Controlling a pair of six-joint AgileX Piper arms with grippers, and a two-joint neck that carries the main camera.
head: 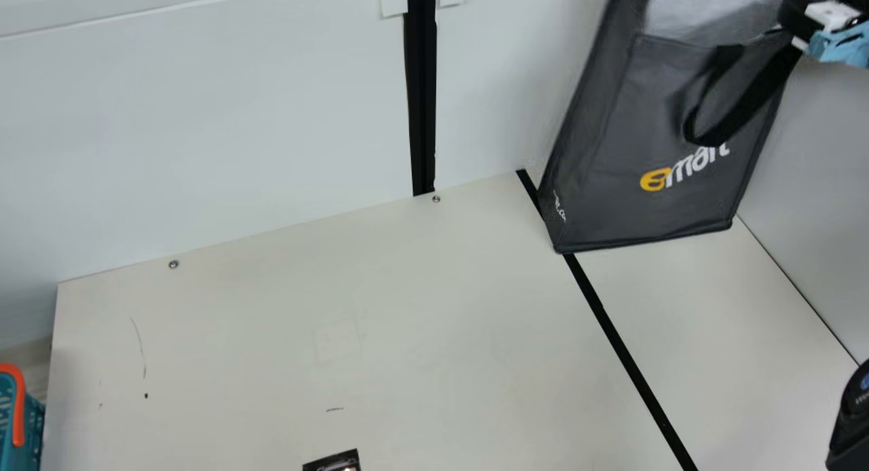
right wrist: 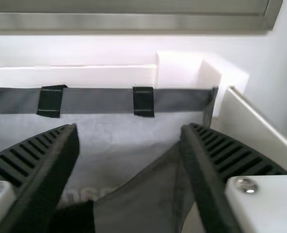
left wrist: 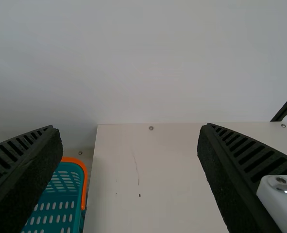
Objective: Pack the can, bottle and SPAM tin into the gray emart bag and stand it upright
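The gray emart bag (head: 631, 138) stands upright at the table's far right corner in the main view, leaning a little, its dark handle hanging over the printed front. My right gripper (head: 801, 20) is at the bag's upper right, beside the mouth. In the right wrist view, my right gripper (right wrist: 128, 128) is open, its fingers apart over the bag (right wrist: 128, 136), whose pale lining and two strap ends show; how deep they sit, I cannot tell. My left gripper (left wrist: 128, 128) is open with nothing between its fingers, facing the white wall. The bag's contents are hidden.
A teal basket (head: 32, 423) with an orange handle stands off the table's left edge. A small dark printed item (head: 336, 461) is cut off at the main view's bottom. White walls (head: 204, 118) rise behind and right of the table (head: 271, 335). A black rounded part (head: 852, 417) shows at lower right.
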